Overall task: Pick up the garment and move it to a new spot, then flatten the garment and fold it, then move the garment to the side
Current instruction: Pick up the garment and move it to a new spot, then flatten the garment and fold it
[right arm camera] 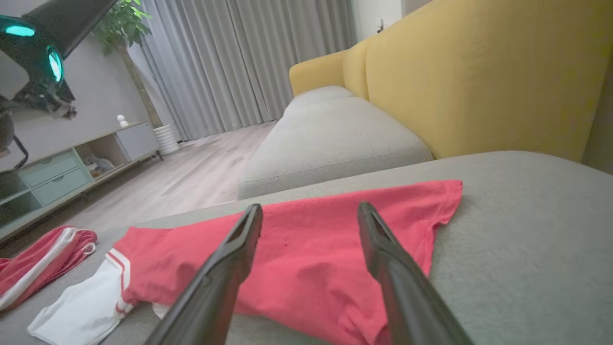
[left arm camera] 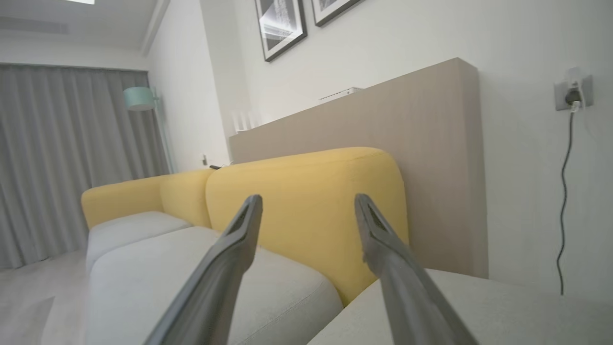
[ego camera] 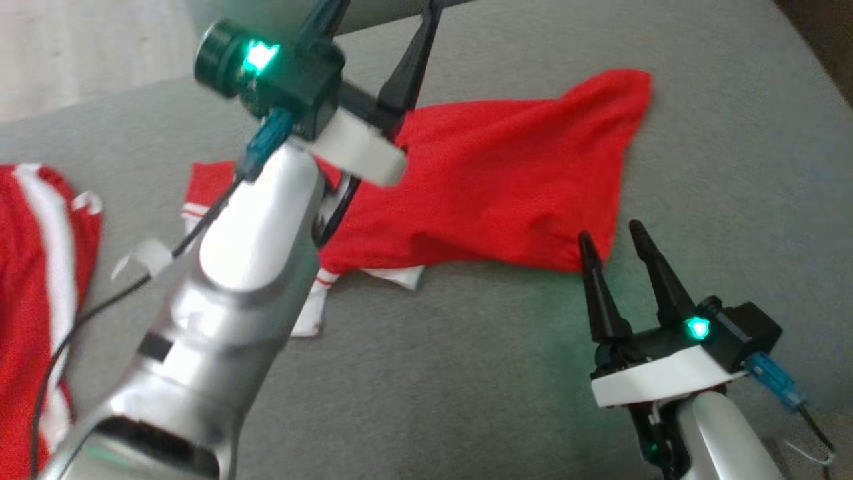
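We hold our left gripper [left arm camera: 306, 199] lifted off the grey cushion [ego camera: 466, 373], its jaws spread wide and empty and its fingers aimed at the yellow backrest [left arm camera: 311, 177]. Its silver forearm [ego camera: 246, 253] slants up across the white-trimmed end of the red garment [ego camera: 506, 173]. Our right gripper [ego camera: 610, 231] sits low, jaws likewise parted and gripping nothing, fingertips right at the garment's near edge. The garment lies stretched out on the cushion just ahead of the right jaws. A striped red cloth [ego camera: 33, 267] lies well apart, outside the left arm.
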### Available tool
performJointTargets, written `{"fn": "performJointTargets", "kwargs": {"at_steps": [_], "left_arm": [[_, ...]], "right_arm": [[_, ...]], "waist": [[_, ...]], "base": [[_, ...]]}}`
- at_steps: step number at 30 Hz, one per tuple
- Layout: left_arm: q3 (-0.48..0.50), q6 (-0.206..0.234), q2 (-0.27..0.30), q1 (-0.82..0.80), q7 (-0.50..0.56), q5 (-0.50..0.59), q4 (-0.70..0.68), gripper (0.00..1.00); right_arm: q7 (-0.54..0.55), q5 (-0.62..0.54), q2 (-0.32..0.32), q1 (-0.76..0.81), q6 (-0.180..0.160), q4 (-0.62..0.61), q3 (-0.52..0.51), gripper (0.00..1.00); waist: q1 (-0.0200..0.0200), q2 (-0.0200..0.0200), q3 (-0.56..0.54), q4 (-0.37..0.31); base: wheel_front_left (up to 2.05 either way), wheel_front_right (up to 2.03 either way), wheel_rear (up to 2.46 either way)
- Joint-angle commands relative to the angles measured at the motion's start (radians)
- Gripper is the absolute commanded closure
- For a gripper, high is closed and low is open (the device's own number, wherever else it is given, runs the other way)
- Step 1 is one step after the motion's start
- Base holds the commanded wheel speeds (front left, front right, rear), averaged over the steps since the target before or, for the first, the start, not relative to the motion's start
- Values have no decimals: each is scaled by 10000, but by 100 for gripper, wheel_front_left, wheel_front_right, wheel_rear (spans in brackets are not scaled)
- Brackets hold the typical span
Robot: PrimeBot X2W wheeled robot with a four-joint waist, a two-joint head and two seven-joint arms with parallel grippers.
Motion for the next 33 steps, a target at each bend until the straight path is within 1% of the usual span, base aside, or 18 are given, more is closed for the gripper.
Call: {"fn": "performJointTargets", "kwargs": {"at_steps": [1, 6, 7, 10, 13, 16, 19, 22, 27, 29, 31, 33], "left_arm": [[359, 78, 301, 35, -38, 23, -407, 0], [822, 329, 631, 1532, -38, 69, -1302, 0], [964, 453, 761, 2284, -39, 145, -1727, 0], [1246, 669, 891, 3558, -39, 153, -2324, 0], [1521, 938, 967, 4905, -39, 195, -2840, 0], [1804, 1128, 839, 6162, -39, 90, -3204, 0], [2049, 1273, 647, 7024, -39, 34, -3460, 0], [2197, 1295, 479, 7332, -39, 85, -3692, 0], [2168, 1164, 310, 7189, -39, 278, -3865, 0], [2141, 1109, 268, 7097, -39, 320, -3882, 0], [2154, 1065, 237, 7046, -39, 289, -3870, 0], [2176, 1036, 214, 7012, -39, 256, -3855, 0]], "right_arm": [[-107, -95, -49, -97, -7, -321, 134, 0], [-107, -300, -49, 44, -7, -299, -212, 0], [-107, -386, -49, 165, -7, -283, -404, 0], [-107, -531, -49, 354, -7, -223, -557, 0], [-107, -631, -49, 523, -7, -167, -651, 0], [-107, -651, -49, 691, -7, -146, -792, 0], [-107, -685, -49, 797, -7, -113, -849, 0], [-107, -718, -49, 844, -7, -110, -917, 0], [-107, -934, -49, 761, -7, -117, -829, 0], [-107, -1201, -49, 584, -7, -98, -537, 0], [-107, -1671, -49, 303, -7, 30, -9, 0], [-107, -1903, -49, -40, -7, 365, 557, 0]], "waist": [[-1, 0, -207, 565], [-1, 0, -536, 1662], [-1, 0, -671, 2157], [-1, 0, -846, 2767], [-1, 0, -980, 3212], [-1, 0, -1084, 3533], [-1, 0, -1118, 3715], [-1, 0, -1115, 3854], [-1, 0, -1011, 4083], [-1, 0, -896, 4161], [-1, 0, -786, 4253], [-1, 0, -649, 4369]], "base": [[0, 0, 0], [0, 0, 0], [0, 0, 0], [0, 0, 0], [0, 0, 0], [0, 0, 0], [0, 0, 0], [0, 0, 0], [0, 0, 0], [0, 0, 0], [0, 0, 0], [0, 0, 0]]}}
